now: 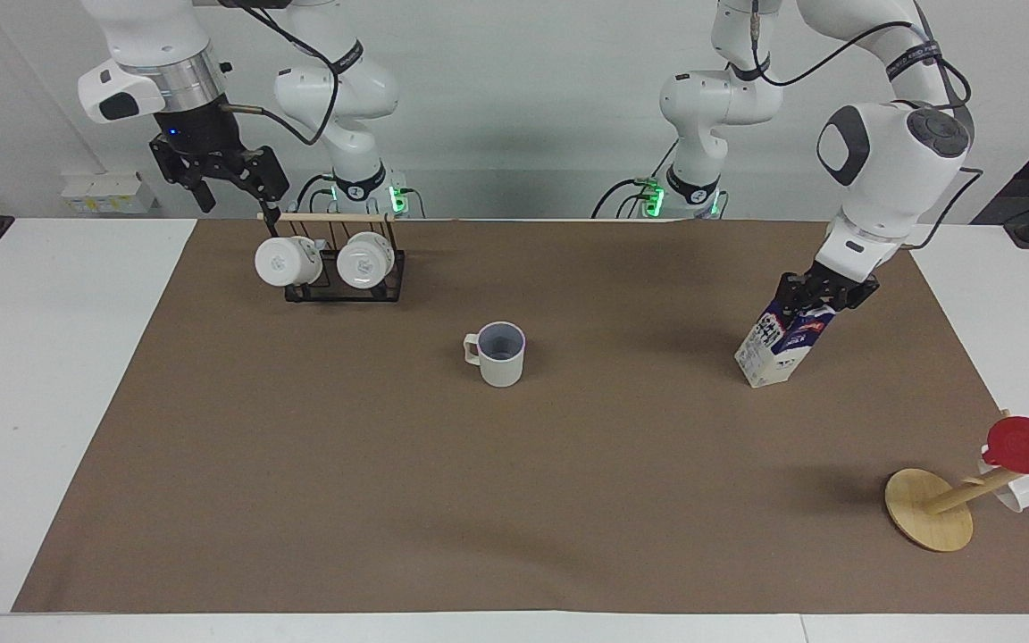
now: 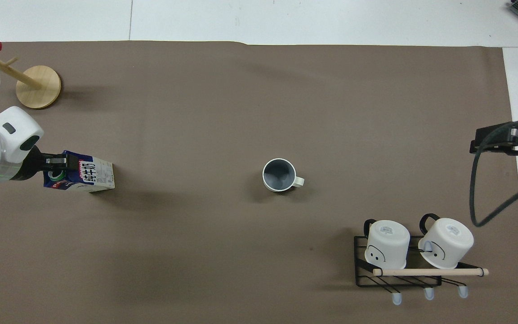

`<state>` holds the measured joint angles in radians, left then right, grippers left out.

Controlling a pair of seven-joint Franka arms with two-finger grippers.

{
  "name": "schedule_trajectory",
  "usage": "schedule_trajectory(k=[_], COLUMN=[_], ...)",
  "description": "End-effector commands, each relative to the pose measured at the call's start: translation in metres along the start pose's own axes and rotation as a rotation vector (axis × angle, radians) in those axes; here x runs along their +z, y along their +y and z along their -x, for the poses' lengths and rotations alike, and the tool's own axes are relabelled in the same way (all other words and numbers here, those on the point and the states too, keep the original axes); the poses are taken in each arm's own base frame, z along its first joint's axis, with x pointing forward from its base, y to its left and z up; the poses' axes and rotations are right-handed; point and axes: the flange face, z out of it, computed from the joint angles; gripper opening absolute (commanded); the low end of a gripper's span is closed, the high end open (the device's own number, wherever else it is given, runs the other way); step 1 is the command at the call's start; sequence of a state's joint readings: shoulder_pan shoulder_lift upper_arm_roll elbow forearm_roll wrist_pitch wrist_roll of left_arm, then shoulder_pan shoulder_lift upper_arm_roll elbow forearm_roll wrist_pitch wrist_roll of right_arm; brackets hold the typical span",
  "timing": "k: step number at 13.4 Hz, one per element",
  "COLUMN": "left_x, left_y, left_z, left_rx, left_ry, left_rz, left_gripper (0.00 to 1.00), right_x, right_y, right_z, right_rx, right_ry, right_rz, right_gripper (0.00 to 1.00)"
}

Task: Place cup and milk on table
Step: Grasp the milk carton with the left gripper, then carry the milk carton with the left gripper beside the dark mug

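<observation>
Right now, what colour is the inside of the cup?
Bluish-grey inside the cup, off-white outside; the overhead view shows it best.

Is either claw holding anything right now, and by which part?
The left claw is closed on the milk carton at its gable top; the carton stands on the mat. The right claw is open, empty.

Milk (image 2: pixel 89 173) carton side: large dark Chinese characters, apparently 纯牛奶; smaller print there illegible.
</observation>
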<state>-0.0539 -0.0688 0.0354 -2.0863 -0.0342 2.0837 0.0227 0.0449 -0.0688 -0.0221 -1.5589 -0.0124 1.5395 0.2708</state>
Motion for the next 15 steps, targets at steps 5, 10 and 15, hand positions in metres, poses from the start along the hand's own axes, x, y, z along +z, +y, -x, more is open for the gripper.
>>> schedule_trajectory(k=[5, 10, 15], left_x=[-0.019, -0.029, 0.002], left_y=[0.085, 0.230, 0.307], left_z=[-0.016, 0.007, 0.028], left_rx=[-0.100, -0.104, -0.072], left_ry=[0.033, 0.028, 0.025], left_rz=[0.008, 0.055, 0.050], left_gripper=[0.45, 0.44, 0.44], right_x=[-0.003, -0.001, -0.001], right_y=[0.000, 0.001, 0.002], right_z=[0.001, 0.006, 0.005], right_rx=[-0.040, -0.064, -0.061], right_ry=[0.000, -0.015, -0.015], right_rz=[-0.009, -0.009, -0.009], right_gripper=[1.00, 1.00, 1.00])
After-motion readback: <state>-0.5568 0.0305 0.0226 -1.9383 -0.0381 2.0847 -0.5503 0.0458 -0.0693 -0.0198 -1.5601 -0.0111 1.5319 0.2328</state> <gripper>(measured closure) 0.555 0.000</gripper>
